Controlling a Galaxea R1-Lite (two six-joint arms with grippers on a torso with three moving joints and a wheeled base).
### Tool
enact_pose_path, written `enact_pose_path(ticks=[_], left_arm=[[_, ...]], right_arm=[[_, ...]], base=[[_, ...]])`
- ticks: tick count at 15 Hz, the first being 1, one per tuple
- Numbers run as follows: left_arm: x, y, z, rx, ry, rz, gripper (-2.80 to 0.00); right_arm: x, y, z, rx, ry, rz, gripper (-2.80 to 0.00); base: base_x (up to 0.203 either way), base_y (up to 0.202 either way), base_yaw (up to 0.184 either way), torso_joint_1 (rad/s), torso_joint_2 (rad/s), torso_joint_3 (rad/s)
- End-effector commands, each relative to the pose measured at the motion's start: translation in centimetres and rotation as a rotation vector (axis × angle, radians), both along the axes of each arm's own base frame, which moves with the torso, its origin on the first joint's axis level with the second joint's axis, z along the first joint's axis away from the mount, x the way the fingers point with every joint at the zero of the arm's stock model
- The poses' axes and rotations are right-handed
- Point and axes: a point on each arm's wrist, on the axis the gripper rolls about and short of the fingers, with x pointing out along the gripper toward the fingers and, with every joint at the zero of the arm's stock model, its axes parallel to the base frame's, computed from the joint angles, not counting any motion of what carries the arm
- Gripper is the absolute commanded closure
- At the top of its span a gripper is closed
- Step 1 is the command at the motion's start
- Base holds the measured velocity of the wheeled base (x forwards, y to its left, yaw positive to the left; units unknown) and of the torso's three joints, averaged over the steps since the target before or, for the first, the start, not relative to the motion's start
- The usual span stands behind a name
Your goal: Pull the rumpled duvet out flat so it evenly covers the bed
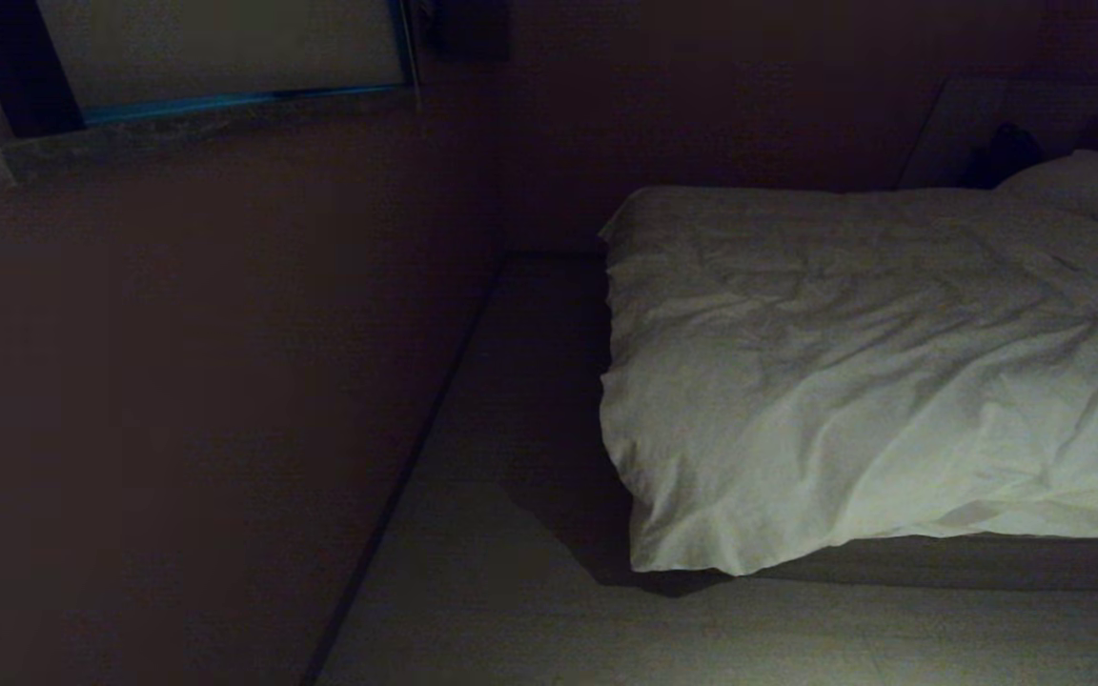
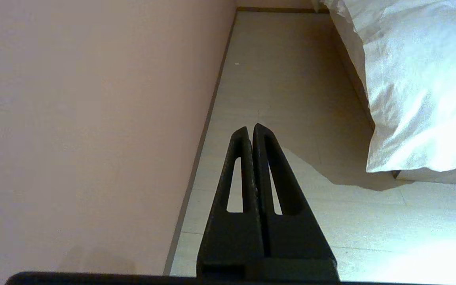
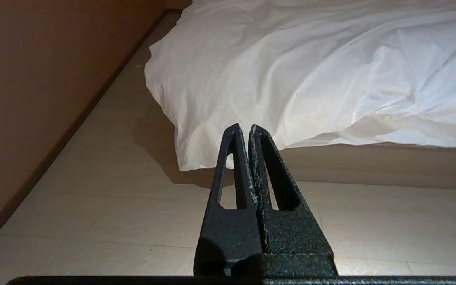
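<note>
Since both the left gripper point(image 2: 250, 127) and right gripper point(image 3: 242, 127) are pinched together, empty, off the floor, your duvet point(image 1: 854, 381) sits rumpled, drooping over the bed's point(image 1: 968, 562) near left corner. Grab thin and it'll probably slip or bunch up.

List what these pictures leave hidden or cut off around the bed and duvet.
- Head view: the bed's right part runs off the picture's edge.
- Head view: the pillow is cut by the same edge; a dark shape beside it is too dim to name.
- All views: the duvet hides most of the mattress and sheet.
- Head view: neither arm shows.
- Left wrist view: only the duvet's corner shows.
</note>
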Motion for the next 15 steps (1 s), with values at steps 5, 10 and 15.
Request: enact_pose_path(ticks=[5, 10, 15], left_arm=[[0.0, 0.0, -0.01, -0.001, 0.0, 0.0, 0.0], [0.0, 0.0, -0.01, -0.001, 0.0, 0.0, 0.0], [0.0, 0.0, -0.01, -0.001, 0.0, 0.0, 0.0]], right_arm=[[0.0, 0.0, 0.0, 0.0, 0.0, 0.002, 0.0], [0.01, 0.0, 0.0, 0.0, 0.001, 0.0, 0.0], [0.0, 0.0, 0.0, 0.0, 0.0, 0.001, 0.0]], base=[[0.0, 0.0, 0.0, 0.0, 0.0, 0.0], [0.0, 0.0, 0.0, 0.0, 0.0, 0.0], [0.0, 0.0, 0.0, 0.0, 0.0, 0.0]])
